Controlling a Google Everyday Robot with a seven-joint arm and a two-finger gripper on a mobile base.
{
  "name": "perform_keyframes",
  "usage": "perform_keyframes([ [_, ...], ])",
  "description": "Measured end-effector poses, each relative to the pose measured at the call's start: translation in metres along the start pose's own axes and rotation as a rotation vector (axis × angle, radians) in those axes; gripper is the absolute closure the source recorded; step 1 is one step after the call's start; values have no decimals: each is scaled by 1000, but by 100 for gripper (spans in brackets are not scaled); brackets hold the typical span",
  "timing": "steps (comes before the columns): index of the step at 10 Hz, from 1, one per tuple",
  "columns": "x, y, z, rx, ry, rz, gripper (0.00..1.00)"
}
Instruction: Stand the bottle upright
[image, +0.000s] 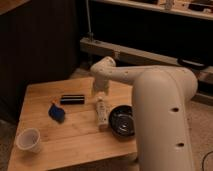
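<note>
The bottle (102, 114), slim and cream-white, lies on its side near the middle of the wooden table (75, 140), its length running away from the camera. My gripper (100, 93) hangs from the white arm just above the bottle's far end, pointing down. Its jaws stand open with nothing held between them. The bottle's near end rests beside a black bowl (121, 121).
A black rectangular bar (72, 99) lies left of the gripper. A crumpled blue object (57, 112) sits in front of it, and a white cup (28, 140) stands at the front left corner. The arm's bulky white body (162, 120) covers the table's right side.
</note>
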Motion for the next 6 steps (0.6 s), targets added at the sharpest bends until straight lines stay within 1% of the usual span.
perform_keyframes([
  [3, 0, -4, 15, -15, -23, 12, 40],
  [6, -4, 0, 26, -31, -40, 35, 40],
])
